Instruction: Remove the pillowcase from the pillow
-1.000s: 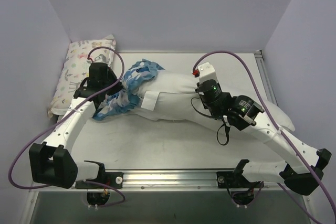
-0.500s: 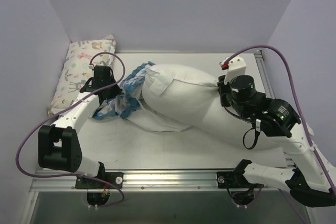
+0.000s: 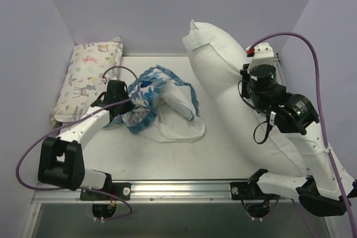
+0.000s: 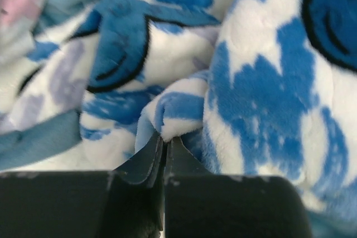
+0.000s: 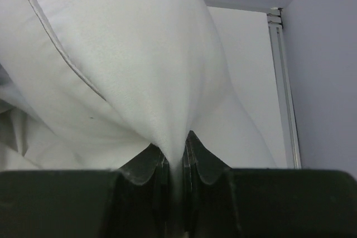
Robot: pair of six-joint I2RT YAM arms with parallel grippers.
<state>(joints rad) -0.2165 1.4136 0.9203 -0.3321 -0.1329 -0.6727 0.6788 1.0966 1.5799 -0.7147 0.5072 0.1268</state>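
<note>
The pillowcase (image 3: pixel 162 101), blue-and-white with blue trim and white reverse, lies crumpled and empty left of the table's middle. My left gripper (image 3: pixel 127 104) is shut on a fold of it; the left wrist view shows the pillowcase (image 4: pixel 184 82) filling the frame, with the left gripper (image 4: pixel 165 137) pinching a fold. The plain white pillow (image 3: pixel 223 76) is lifted clear of the case and stands tilted at the right. My right gripper (image 3: pixel 245 85) is shut on it; the right wrist view shows the pillow (image 5: pixel 122 54) pinched in the right gripper (image 5: pixel 174 151).
A small pastel animal-print pillow (image 3: pixel 86 79) lies along the left wall. A metal rail (image 3: pixel 281 79) runs along the table's right edge and another rail (image 3: pixel 184 188) along the front. Purple cables loop over both arms.
The right gripper has pulled the white pillow up and to the right, fully out of the pillowcase. The left gripper has stayed shut on the case, which has collapsed on the table.
</note>
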